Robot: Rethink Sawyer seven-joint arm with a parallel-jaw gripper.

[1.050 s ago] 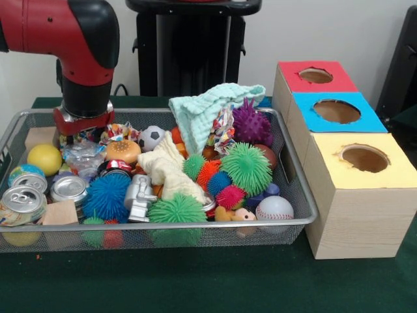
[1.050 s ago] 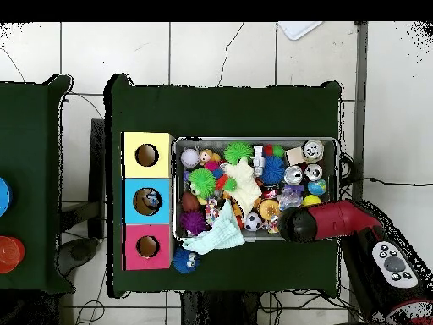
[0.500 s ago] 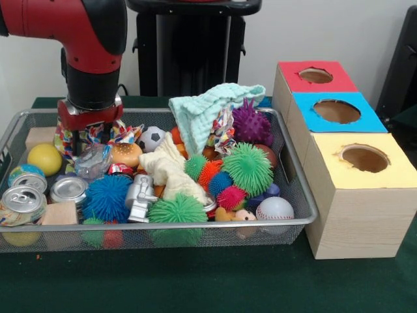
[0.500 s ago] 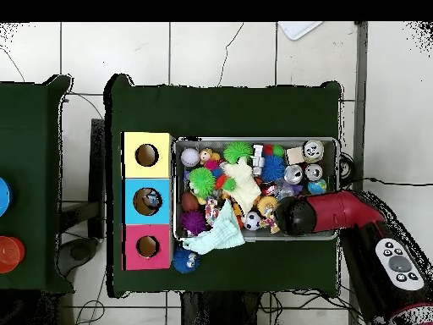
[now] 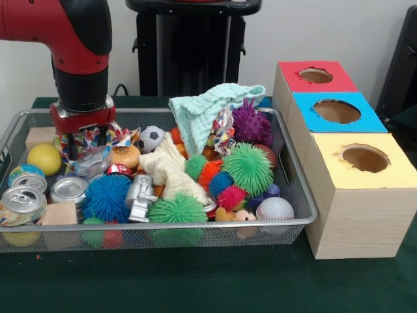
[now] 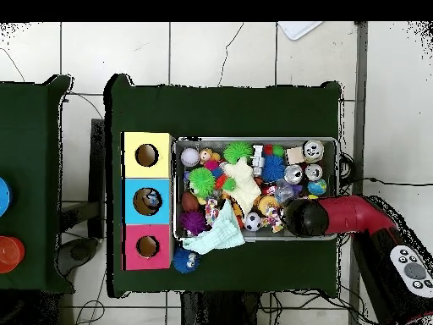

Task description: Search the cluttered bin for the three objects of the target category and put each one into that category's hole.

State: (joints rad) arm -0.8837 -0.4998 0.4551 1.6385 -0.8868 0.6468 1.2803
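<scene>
My gripper (image 5: pixel 81 145) hangs low in the far left part of the wire bin (image 5: pixel 306 195), under the red arm. A multicoloured rope toy (image 5: pixel 120 137) lies draped on both sides of it and hides its tips. Just below sit a crinkled clear plastic bag (image 5: pixel 91 162) and a burger toy (image 5: pixel 124 154). In the overhead view the arm's head (image 6: pixel 304 217) covers the gripper, with the rope toy (image 6: pixel 272 222) beside it. Three boxes with holes stand next to the bin: red (image 5: pixel 296 81), blue (image 5: pixel 365 120) and yellow (image 5: pixel 397 173).
The bin holds a teal cloth (image 5: pixel 202 107), purple (image 5: pixel 251 124), green (image 5: pixel 246 168) and blue (image 5: pixel 106 195) spiky balls, a baseball (image 5: pixel 274 208), a yellow ball (image 5: pixel 44 158), cans (image 5: pixel 68 189) and a silver robot figure (image 5: pixel 139 197). A blue spiky ball (image 6: pixel 185 260) lies outside the bin.
The arm rose a little and shifted slightly toward the bin's middle, then came back left and slightly down. The plastic bag shifted a little toward the burger toy.
</scene>
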